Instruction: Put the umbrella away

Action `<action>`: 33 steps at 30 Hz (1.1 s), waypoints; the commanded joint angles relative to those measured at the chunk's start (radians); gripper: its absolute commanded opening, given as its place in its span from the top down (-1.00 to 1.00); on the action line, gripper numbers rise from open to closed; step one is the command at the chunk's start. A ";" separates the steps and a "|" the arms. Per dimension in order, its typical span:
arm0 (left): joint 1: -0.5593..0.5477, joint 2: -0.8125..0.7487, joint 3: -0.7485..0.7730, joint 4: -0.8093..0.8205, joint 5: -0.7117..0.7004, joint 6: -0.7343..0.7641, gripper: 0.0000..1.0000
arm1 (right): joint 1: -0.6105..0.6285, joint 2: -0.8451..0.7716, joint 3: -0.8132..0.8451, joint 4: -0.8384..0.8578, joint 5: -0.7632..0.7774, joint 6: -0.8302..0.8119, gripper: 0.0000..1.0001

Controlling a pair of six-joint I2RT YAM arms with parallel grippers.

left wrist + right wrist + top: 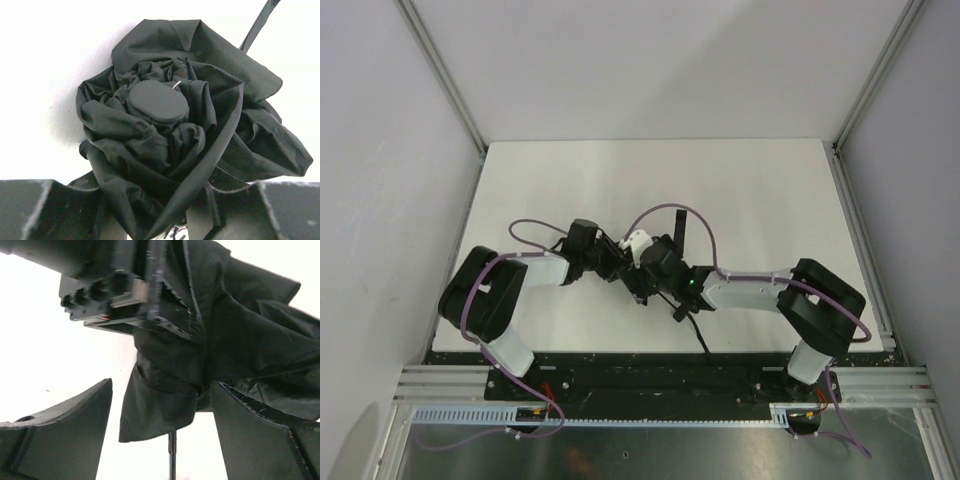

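We see the left gripper (pixel 157 186) pinching the umbrella (pixel 125 125). The bunched black fabric fills the gap between its fingers (pixel 30 210), and the round end cap (pixel 159 101) sits just ahead of them, facing the wrist camera. A narrow strap (pixel 257 25) runs away from the bundle, ahead and to one side of that gripper. The right gripper (pixel 161 385) is spread wide, with one finger on each side of the umbrella. One finger (pixel 260 440) lies close against the fabric, the other (pixel 55 440) apart from it. Both grippers meet low over the table (pixel 570 180). A thin black cord (pixel 698 335) runs back past the right gripper toward the bases.
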State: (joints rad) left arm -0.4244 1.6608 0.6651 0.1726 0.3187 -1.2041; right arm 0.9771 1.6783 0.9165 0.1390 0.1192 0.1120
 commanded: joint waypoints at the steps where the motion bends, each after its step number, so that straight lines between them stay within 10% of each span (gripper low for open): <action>1: 0.008 0.064 -0.028 -0.297 -0.100 0.044 1.00 | 0.078 0.046 0.033 0.101 0.254 -0.225 -0.60; 11: 0.007 0.069 -0.002 -0.337 -0.066 0.034 1.00 | 0.107 0.258 0.075 0.295 0.410 -0.250 -0.10; 19: 0.005 0.060 0.063 -0.338 -0.066 0.088 0.98 | 0.055 0.350 0.032 0.107 0.266 0.009 0.95; 26: 0.012 0.049 0.169 -0.338 -0.055 0.146 -0.03 | -0.002 0.349 -0.088 0.148 0.038 0.200 1.00; 33: 0.041 -0.025 0.234 -0.336 -0.075 0.245 -0.63 | -0.083 0.387 -0.178 0.303 -0.228 0.385 1.00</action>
State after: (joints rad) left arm -0.4007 1.6897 0.8604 -0.1131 0.2787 -1.0481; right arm 0.9333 1.9339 0.8497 0.6205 0.1368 0.2974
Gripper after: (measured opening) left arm 0.737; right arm 0.320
